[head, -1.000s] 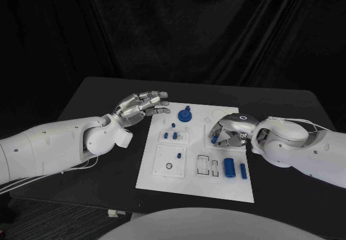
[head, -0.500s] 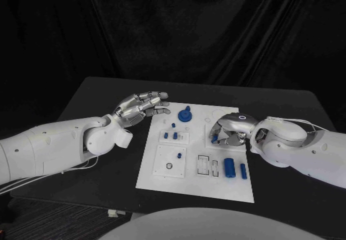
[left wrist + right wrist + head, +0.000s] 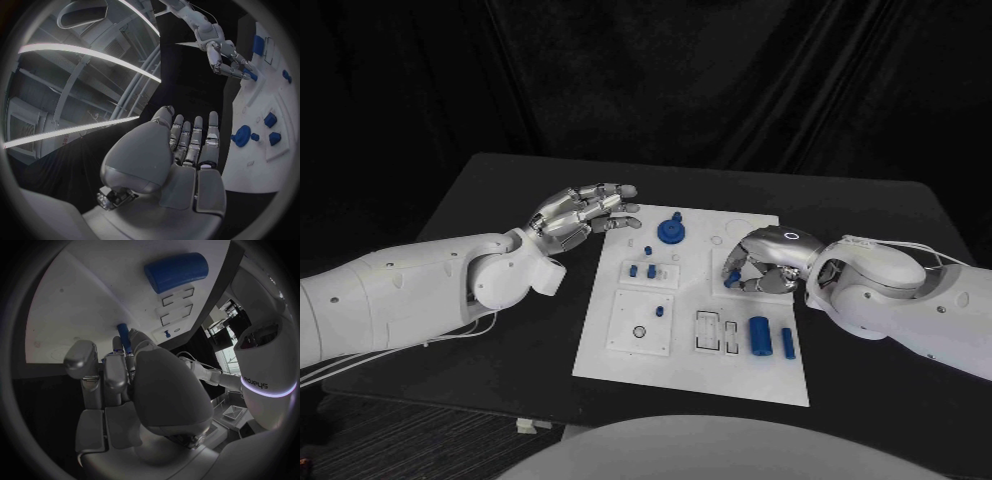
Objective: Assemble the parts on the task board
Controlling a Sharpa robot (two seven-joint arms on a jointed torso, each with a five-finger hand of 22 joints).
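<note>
The white task board (image 3: 625,355) lies in the middle of the black table. My right hand (image 3: 764,262) is curled over the board's right middle and pinches a small blue peg (image 3: 730,280) at its fingertips, close to the board's surface. The same peg (image 3: 123,332) juts out past the fingertips in the right wrist view. My left hand (image 3: 581,215) hovers at the board's far left corner, fingers spread and straight, holding nothing. A blue round part (image 3: 672,232) stands near the far edge. A blue cylinder (image 3: 759,335) and a slimmer blue bar (image 3: 788,342) lie at the near right.
Small blue pegs (image 3: 642,270) stand in a block left of centre, with a dark ring (image 3: 638,331) and two rectangular slots (image 3: 710,330) nearer to me. Bare black table (image 3: 502,190) surrounds the board. In the left wrist view, my right hand (image 3: 228,57) is across the board (image 3: 256,165).
My right hand has shifted slightly over the board, with the small blue peg at about the same height. The left hand has stayed where it was.
</note>
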